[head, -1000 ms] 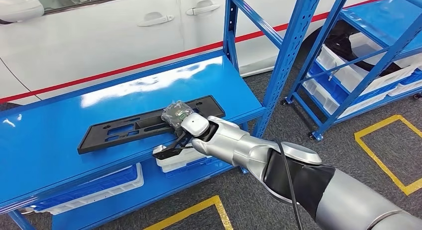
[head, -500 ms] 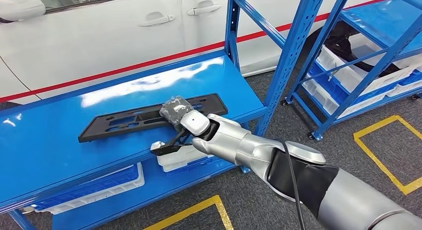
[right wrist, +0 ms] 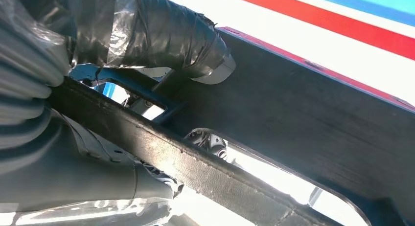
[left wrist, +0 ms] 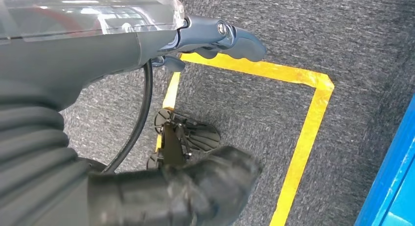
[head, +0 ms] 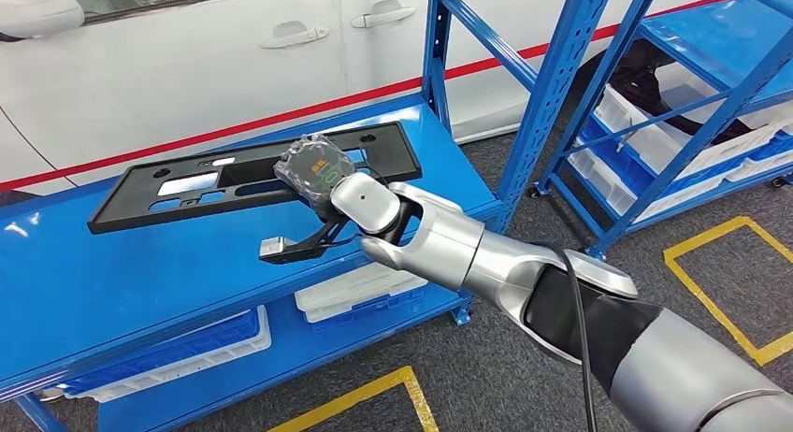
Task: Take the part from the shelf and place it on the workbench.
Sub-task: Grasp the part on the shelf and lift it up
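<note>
While the left hand (left wrist: 215, 37) was hung over the carpet with its fingers curled on nothing, the long black part (head: 248, 175) was held tilted above the blue shelf (head: 112, 282), gripped near its middle by the right hand (head: 313, 170), beside a blue upright (head: 552, 86).

Right hand (right wrist: 98, 64) grips black part (right wrist: 303, 118); fingers (right wrist: 166, 35) apparently wrapped over edge.
</note>
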Robot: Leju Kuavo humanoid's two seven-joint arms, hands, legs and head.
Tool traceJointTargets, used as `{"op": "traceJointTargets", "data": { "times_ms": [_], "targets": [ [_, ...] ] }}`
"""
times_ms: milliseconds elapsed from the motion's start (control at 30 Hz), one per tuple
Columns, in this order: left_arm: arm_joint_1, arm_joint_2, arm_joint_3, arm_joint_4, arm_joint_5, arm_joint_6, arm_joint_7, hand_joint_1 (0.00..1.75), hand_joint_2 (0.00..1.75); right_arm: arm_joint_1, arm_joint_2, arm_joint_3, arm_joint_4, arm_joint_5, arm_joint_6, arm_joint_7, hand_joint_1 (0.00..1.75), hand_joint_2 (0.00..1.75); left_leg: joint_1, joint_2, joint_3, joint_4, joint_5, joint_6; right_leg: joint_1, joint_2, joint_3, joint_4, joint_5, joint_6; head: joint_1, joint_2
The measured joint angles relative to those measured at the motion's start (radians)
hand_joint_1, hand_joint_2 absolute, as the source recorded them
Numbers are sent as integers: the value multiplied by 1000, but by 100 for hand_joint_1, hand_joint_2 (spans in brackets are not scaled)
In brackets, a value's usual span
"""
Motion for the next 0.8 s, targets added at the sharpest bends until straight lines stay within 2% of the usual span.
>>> {"op": "traceJointTargets", "data": {
  "times_ms": [800],
  "targets": [
    [-1,11,12,0,-19,-10,-25,0,175,69,-51,-21,-95,-7,-8,12,175,175,0,0,0,0,0,0,0,0,0,0,0,0,0,0]
  ]
}}
